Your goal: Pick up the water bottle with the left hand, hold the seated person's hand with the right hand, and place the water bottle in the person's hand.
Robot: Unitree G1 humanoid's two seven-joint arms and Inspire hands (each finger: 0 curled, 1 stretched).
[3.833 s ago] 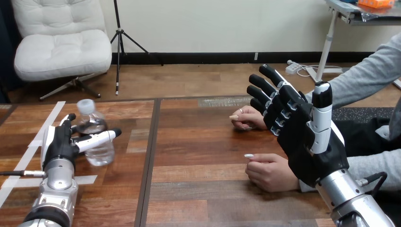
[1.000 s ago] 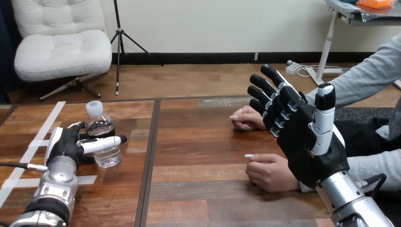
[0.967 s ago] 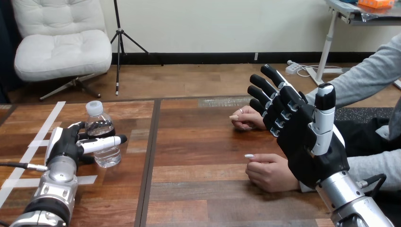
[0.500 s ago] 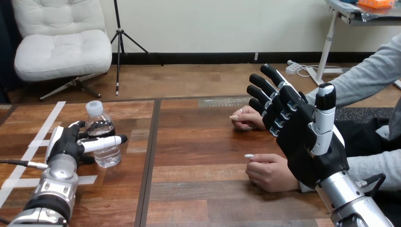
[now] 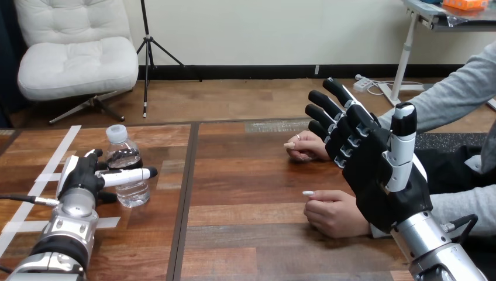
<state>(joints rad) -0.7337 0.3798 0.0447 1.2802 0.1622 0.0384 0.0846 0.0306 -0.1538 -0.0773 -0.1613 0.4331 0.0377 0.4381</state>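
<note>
Wooden surface [image 5: 251,175], bearing: one water bottle [image 5: 132,192], upright at its left side, between the still-open thumb and fingers of the left robot hand [image 5: 79,175], seemingly ready for lifting; right robot hand [image 5: 374,170] spread wide, empty, raised by the person's nearer hand [image 5: 333,212], apparently poised to take it.

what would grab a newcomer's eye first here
The robot's right hand dominates the view's right side, raised with its fingers straight and open. It hangs in front of the person's near hand and far hand, both resting on the table. At the left, the left hand has thumb and fingers round an upright water bottle.
</note>
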